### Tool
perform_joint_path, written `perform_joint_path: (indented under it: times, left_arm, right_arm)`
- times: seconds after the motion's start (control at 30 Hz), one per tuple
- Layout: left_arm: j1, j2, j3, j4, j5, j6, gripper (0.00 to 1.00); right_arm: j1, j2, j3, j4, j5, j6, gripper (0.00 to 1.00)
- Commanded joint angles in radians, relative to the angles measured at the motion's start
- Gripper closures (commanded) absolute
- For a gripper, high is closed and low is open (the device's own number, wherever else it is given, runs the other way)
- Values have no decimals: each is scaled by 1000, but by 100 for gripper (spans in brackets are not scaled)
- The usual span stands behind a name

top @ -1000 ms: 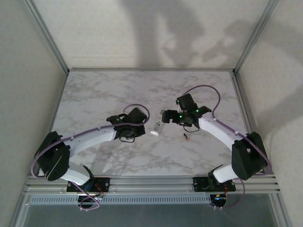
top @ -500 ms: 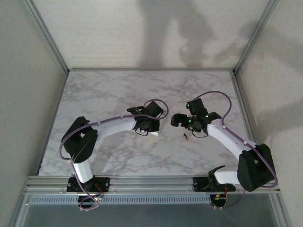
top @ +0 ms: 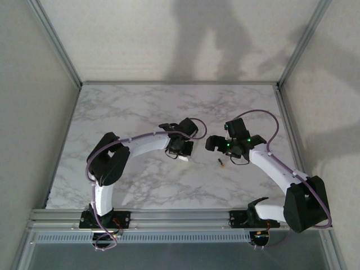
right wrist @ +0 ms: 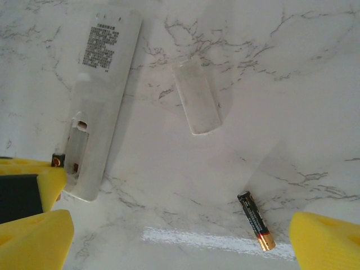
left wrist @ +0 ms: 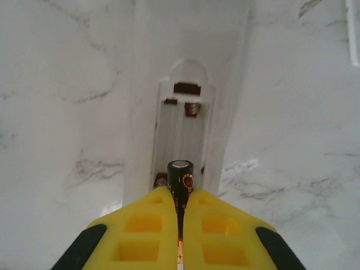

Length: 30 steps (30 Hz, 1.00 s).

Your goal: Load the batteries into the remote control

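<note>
The white remote control (left wrist: 188,45) lies back-up on the marble, its battery compartment (left wrist: 183,135) open and empty with spring contacts showing. My left gripper (left wrist: 181,197) is shut on a dark battery (left wrist: 180,175), held just above the compartment's near end. From above, the left gripper (top: 183,147) covers most of the remote (top: 181,158). A second battery (right wrist: 256,220) with a coppery end lies loose on the table (top: 221,163). My right gripper (right wrist: 183,247) stands open beside it, nothing between its fingers (right wrist: 326,242); it sits right of the remote (top: 216,143).
The remote's detached white battery cover (right wrist: 196,104) lies on the marble between the remote (right wrist: 101,95) and the loose battery. Metal frame rails (top: 180,216) run along the near edge, and walls close in the sides and back.
The left arm has swung right and brought its gripper with the battery over the remote's open compartment. The right gripper has drawn back to the right, away from the remote.
</note>
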<state>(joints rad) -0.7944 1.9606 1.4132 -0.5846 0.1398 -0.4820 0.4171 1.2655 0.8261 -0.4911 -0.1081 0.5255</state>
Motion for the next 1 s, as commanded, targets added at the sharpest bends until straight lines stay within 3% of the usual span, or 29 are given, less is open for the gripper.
perform_joint_path:
  times: [0.0,0.53,0.67,0.73,0.97]
  left_arm:
    - [9,26,43,-48,16,46,93]
    - [12,72,60,-47,43,41,90]
    - [12,72,59,-48,45,39,85]
    - [12,70,61,-48,48,36,77]
    - [14,66,64,-39,59,25,75]
  right_arm:
    - [-7,-17,-18,-16,-10,4,1]
    - [-11,-9,-30,-6,-14,4,1]
    - [-11,-8,-33,-5,-15,4,1]
    - [-12,-8,-32,-5,-14,6,1]
    - [-12,-7,-36,-1,-18,9,1]
